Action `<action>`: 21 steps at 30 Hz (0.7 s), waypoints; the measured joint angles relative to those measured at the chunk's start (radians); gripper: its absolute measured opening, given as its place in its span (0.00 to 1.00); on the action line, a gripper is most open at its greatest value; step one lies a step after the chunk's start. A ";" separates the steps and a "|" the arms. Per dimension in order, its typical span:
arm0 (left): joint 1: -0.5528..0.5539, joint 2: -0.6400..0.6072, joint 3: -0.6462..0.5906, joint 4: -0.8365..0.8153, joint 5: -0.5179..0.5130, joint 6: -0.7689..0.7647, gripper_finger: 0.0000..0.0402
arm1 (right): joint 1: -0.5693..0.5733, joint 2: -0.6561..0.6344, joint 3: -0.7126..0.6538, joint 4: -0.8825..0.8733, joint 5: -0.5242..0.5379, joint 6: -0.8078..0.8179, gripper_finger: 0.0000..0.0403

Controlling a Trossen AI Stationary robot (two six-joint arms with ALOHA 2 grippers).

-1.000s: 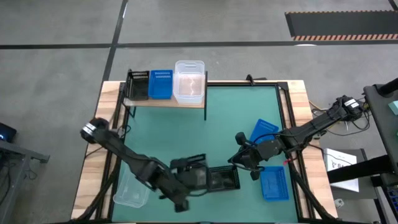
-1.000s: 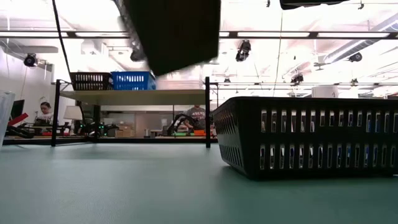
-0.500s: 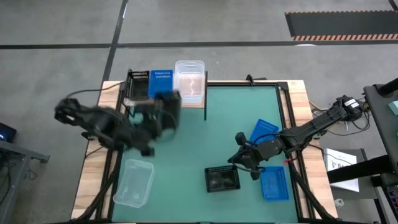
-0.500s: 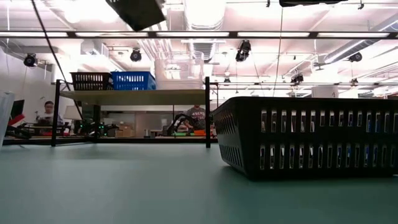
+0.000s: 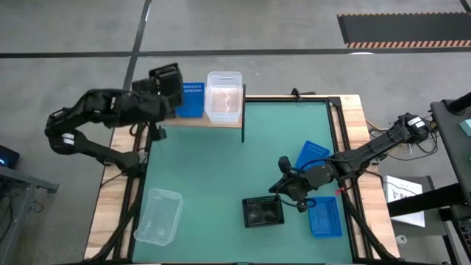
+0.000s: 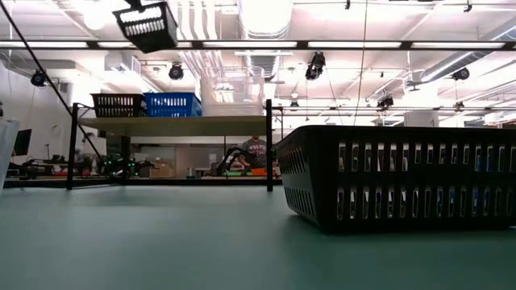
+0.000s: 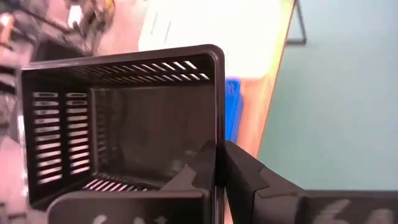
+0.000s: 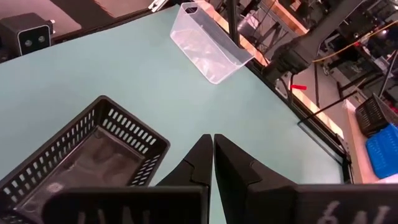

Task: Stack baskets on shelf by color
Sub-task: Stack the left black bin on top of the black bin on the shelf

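Counter (image 5: 221,169): green mat. Shelf (image 5: 199,121) at far edge, bearing blue basket (image 5: 193,99) and clear basket (image 5: 224,96). Left gripper (image 7: 219,163) clamped on black basket (image 5: 166,79), above shelf's left end. Right gripper (image 8: 212,155) closed, empty, beside second black basket (image 5: 263,212).

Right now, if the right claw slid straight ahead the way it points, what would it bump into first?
Probably nothing soon: the shut right claw points across bare green mat, passing beside the black mesh plastic basket. Depth is unclear.
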 joint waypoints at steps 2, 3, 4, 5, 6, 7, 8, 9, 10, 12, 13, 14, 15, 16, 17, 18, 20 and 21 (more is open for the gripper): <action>0.055 -0.008 -0.012 0.000 0.035 0.029 0.00 | 0.000 0.000 0.000 0.002 0.000 -0.011 0.02; 0.080 -0.010 -0.021 0.001 0.046 0.045 0.00 | 0.000 0.000 0.000 0.007 0.000 -0.016 0.02; 0.103 -0.011 -0.032 0.000 0.054 0.063 0.00 | 0.000 0.000 0.000 0.014 0.000 -0.021 0.02; 0.127 -0.013 -0.045 0.001 0.055 0.084 0.00 | 0.000 0.000 0.000 0.021 0.000 -0.021 0.02; 0.150 -0.013 -0.060 0.001 0.056 0.107 0.00 | 0.000 0.000 0.000 0.023 0.000 -0.022 0.02; 0.172 -0.014 -0.075 0.000 0.056 0.135 0.00 | 0.000 0.000 0.000 0.022 0.000 -0.022 0.02; 0.196 -0.014 -0.089 0.000 0.058 0.165 0.00 | 0.000 0.000 0.000 0.022 0.000 -0.021 0.02; 0.220 -0.014 -0.102 0.001 0.060 0.189 0.00 | 0.000 0.000 0.000 0.021 -0.001 -0.019 0.02; 0.244 -0.014 -0.117 0.003 0.063 0.208 0.00 | 0.000 0.000 0.000 0.020 -0.001 -0.016 0.02; 0.292 -0.014 -0.150 0.003 0.063 0.239 0.00 | 0.000 0.000 0.000 0.020 -0.001 -0.013 0.02; 0.317 -0.013 -0.167 0.003 0.064 0.247 0.00 | 0.000 0.000 0.000 0.020 -0.002 -0.013 0.02; 0.342 -0.011 -0.183 0.005 0.065 0.259 0.00 | 0.000 0.000 0.000 0.020 -0.002 -0.013 0.02; 0.367 -0.010 -0.198 0.011 0.065 0.267 0.00 | 0.000 0.000 0.000 0.020 -0.002 -0.013 0.02; 0.391 -0.010 -0.213 0.014 0.066 0.272 0.00 | 0.000 0.000 0.000 0.020 -0.003 -0.013 0.02; 0.412 -0.010 -0.228 0.014 0.067 0.279 0.00 | 0.000 0.000 0.000 0.020 -0.003 -0.013 0.02; 0.432 -0.008 -0.238 0.014 0.076 0.291 0.00 | 0.000 0.000 0.000 0.020 -0.004 -0.012 0.02; 0.462 -0.007 -0.257 0.018 0.111 0.310 0.00 | 0.000 0.000 0.000 0.020 -0.004 -0.006 0.02; 0.470 -0.007 -0.266 0.019 0.135 0.317 0.00 | 0.000 0.000 0.000 0.020 -0.004 -0.003 0.02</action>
